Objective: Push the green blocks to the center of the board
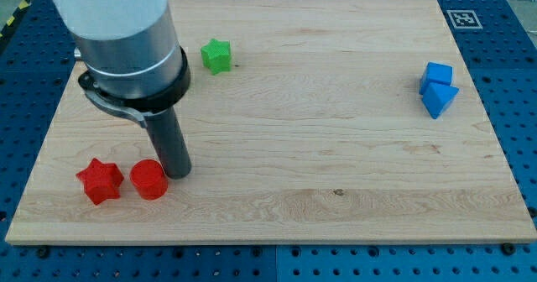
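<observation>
A green star block (216,55) lies near the view's top, left of the middle of the wooden board (319,148). Only one green block shows. My tip (177,174) rests on the board at the lower left, far below the green star and slightly to its left. It stands right next to a red cylinder (148,180), on that block's right side. The arm's grey body (126,30) covers the board's top left corner.
A red star block (100,180) lies left of the red cylinder. A blue cube (437,73) and a blue wedge-like block (440,99) touch each other near the right edge. A black-and-white marker (463,18) sits at the top right corner.
</observation>
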{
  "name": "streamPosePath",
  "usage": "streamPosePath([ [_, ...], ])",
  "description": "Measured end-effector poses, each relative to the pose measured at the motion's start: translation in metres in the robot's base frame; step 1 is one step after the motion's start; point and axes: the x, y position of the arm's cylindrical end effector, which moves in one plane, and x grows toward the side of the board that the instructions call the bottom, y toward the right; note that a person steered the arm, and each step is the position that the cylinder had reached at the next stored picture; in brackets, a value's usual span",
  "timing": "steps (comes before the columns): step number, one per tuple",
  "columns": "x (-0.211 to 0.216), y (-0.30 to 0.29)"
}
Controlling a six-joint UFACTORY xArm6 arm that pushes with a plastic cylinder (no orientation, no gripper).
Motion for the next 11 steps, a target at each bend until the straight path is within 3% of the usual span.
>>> streamPosePath([
  [2, 0.021, 0.040],
  [6, 0.008, -0.025],
  [8, -0.019, 0.037],
  [9, -0.069, 0.084],
  [11, -0.212, 0.138],
])
